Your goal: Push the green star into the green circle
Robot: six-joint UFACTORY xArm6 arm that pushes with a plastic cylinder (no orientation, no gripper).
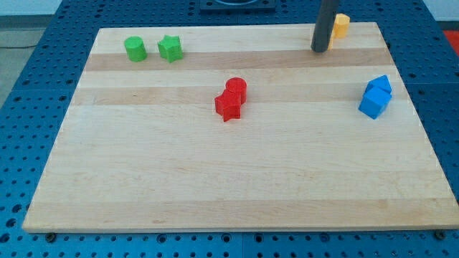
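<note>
The green star lies near the view's top left on the wooden board. The green circle stands just to its left, with a small gap between them. My tip rests on the board near the view's top right, far to the right of both green blocks. The rod rises out of the view's top.
A yellow block sits just right of and behind the rod, partly hidden by it. A red circle and a red star touch near the middle. Two blue blocks sit together at the right.
</note>
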